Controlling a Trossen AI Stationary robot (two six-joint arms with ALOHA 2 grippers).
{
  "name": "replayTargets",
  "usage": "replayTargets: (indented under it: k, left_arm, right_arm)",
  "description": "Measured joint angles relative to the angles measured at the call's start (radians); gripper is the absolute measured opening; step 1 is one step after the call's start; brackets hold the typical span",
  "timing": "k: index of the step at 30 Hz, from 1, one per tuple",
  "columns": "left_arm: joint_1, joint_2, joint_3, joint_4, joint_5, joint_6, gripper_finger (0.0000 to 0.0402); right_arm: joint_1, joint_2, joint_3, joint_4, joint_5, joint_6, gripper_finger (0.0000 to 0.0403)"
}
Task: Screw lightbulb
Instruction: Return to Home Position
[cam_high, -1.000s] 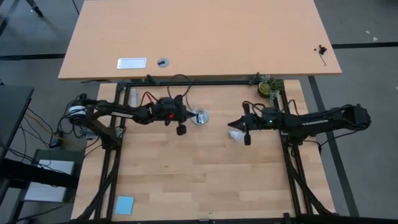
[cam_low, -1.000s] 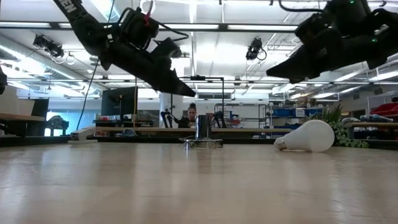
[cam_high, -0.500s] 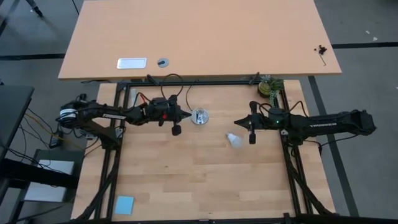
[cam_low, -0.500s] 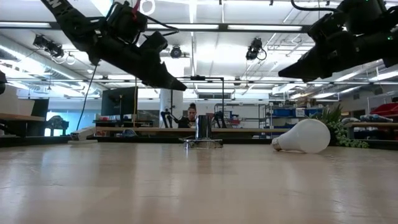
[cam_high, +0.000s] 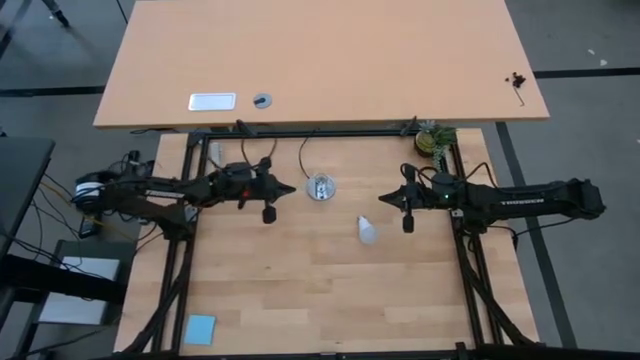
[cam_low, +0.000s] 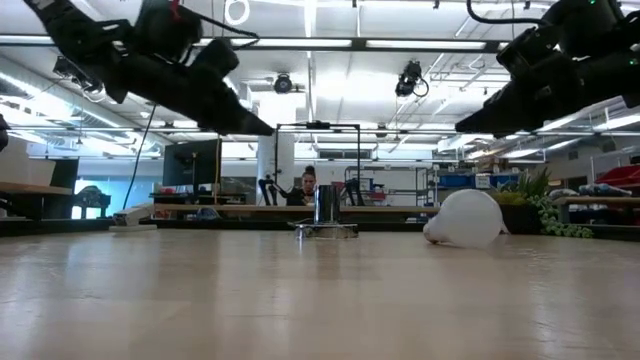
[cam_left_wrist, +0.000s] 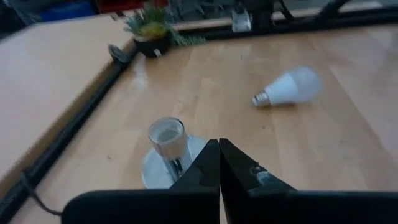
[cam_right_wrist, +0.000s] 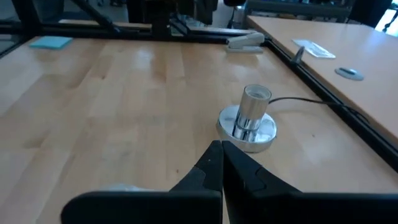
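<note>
The white lightbulb (cam_high: 368, 230) lies on its side on the wooden table, right of centre; it also shows in the low view (cam_low: 462, 218) and the left wrist view (cam_left_wrist: 287, 87), its grey screw base pointing roughly toward the socket. The silver socket (cam_high: 320, 187) stands upright on its round disc near the table's far edge (cam_left_wrist: 166, 137) (cam_right_wrist: 252, 115). My left gripper (cam_high: 290, 188) is shut and empty, in the air left of the socket. My right gripper (cam_high: 383, 197) is shut and empty, in the air right of the socket and beyond the bulb.
A black cord (cam_high: 302, 150) runs from the socket to the far frame rail. A small potted plant (cam_high: 435, 140) stands at the far right corner, a blue pad (cam_high: 200, 328) at the near left. A stapler (cam_right_wrist: 245, 42) lies by the far rail. A person (cam_low: 308, 185) is in the room behind.
My left gripper has drawn back from the socket toward the table's left edge, staying shut. My right gripper has drawn back a little toward the right edge and then kept still. The lightbulb has rolled a short way toward the near edge and the left, turning about.
</note>
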Motion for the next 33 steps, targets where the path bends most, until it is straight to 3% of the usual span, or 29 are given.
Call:
replayTargets:
  k: [14,24,33]
  left_arm:
    - [-0.001,-0.293,-0.153,0.004,-0.037,-0.032,0.0001]
    - [-0.001,-0.479,-0.186,-0.161,-0.039,-0.054,0.0001]
    - [-0.002,-0.521,-0.185,-0.171,-0.039,-0.053,0.0001]
  right_arm:
    - [0.000,-0.166,-0.066,-0.004,-0.004,0.004,0.0008]
    - [0.000,-0.241,-0.077,-0.045,-0.004,0.008,0.0008]
    - [0.000,-0.241,-0.076,-0.036,-0.005,0.011,0.0008]
